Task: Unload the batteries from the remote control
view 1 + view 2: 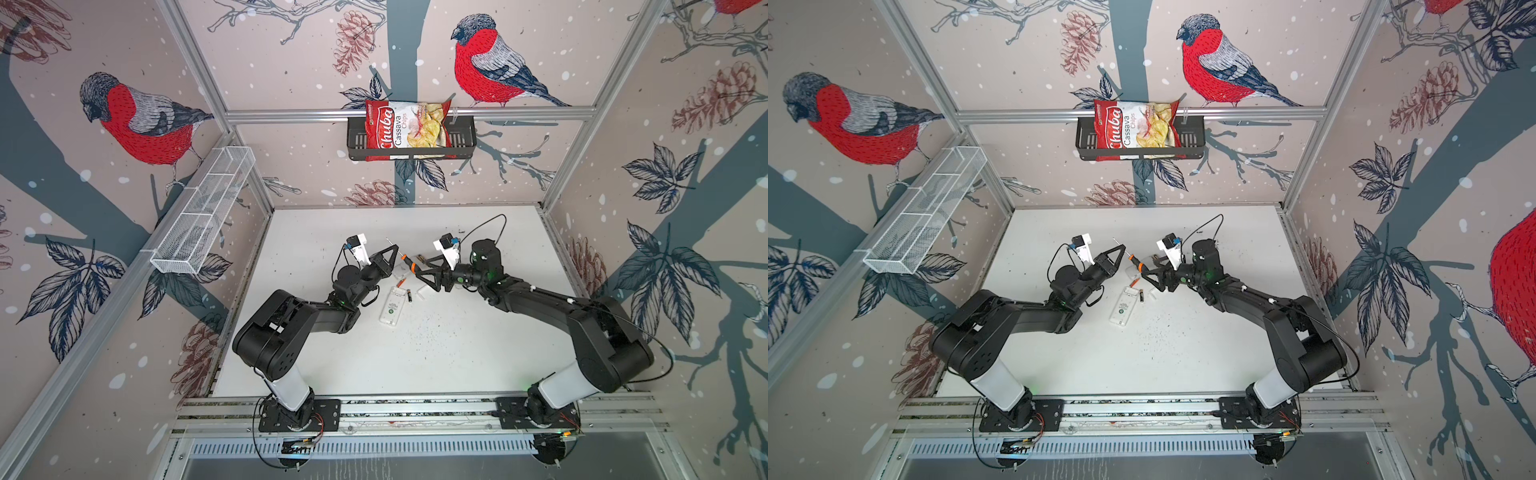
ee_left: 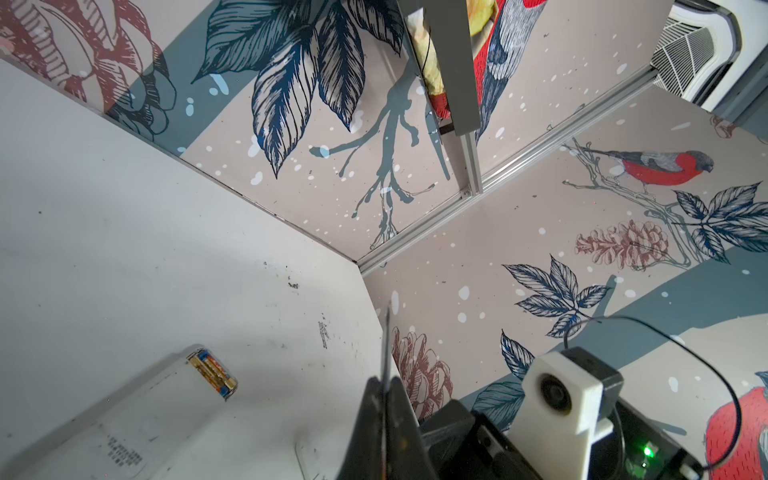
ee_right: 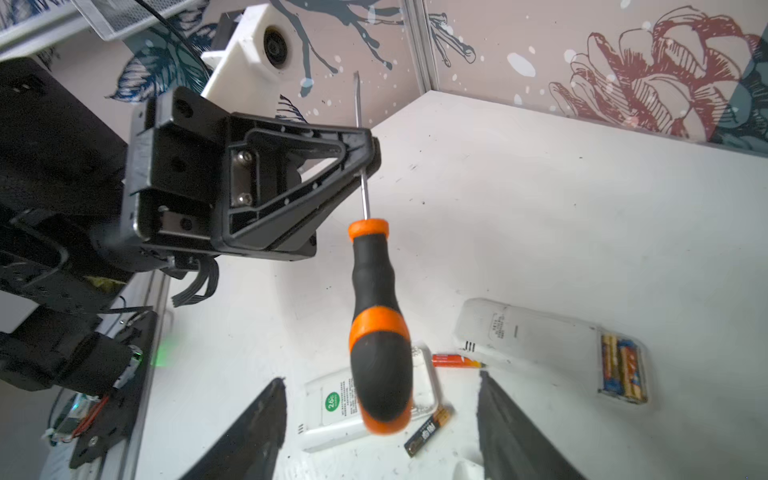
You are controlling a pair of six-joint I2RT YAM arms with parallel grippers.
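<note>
A white wire basket (image 1: pixel 203 212) hangs on the left wall. From the near left the left arm reaches over the white worktop (image 1: pixel 457 357). The left end effector (image 1: pixel 397 250) is clamped shut on the bare metal shaft of the screwdriver (image 3: pixel 376 332) and holds it in the air. The tool's orange-and-black handle points right, clear of the worktop.

Near of the handle, the remote with the green sticker (image 1: pixel 391 306) lies flat, its long side running near to far. Two batteries lie loose on the worktop beside its far end. The orange battery (image 3: pixel 457 360) is at the far end and the black battery (image 3: pixel 428 430) is just to the right, and the two do not touch.

The second remote (image 3: pixel 528 332) lies farther back with its underside up. Its compartment is open at one end, and two batteries (image 3: pixel 623 368) sit in it side by side. The left wrist view shows the same pair (image 2: pixel 214 374) in place.

On the far wall, above the middle of the worktop, a black basket (image 1: pixel 461 137) holds a bag of cassava chips (image 1: pixel 405 126).

The right end effector (image 1: pixel 419 270) is open and grips nothing. In the right wrist view its two dark fingers (image 3: pixel 257 419) stand wide apart on either side of the screwdriver handle without touching it. The right arm runs back to the near right.
</note>
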